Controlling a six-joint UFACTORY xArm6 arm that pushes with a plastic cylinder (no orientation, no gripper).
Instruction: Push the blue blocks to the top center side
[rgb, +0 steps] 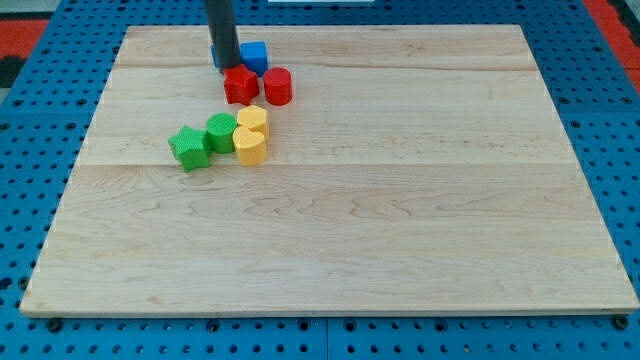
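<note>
A blue block (255, 56) lies near the view's top, left of centre. A second blue piece (214, 55) shows only as a sliver behind the rod's left side. My tip (228, 64) stands between them, just left of the blue block and right above the red star block (240, 85). It seems to touch the blue block's left side.
A red cylinder (277, 87) lies right of the red star. Below them sit two yellow blocks (251, 120) (249, 145), a green cylinder-like block (221, 132) and a green star (189, 148). The wooden board (400, 200) lies on a blue pegboard.
</note>
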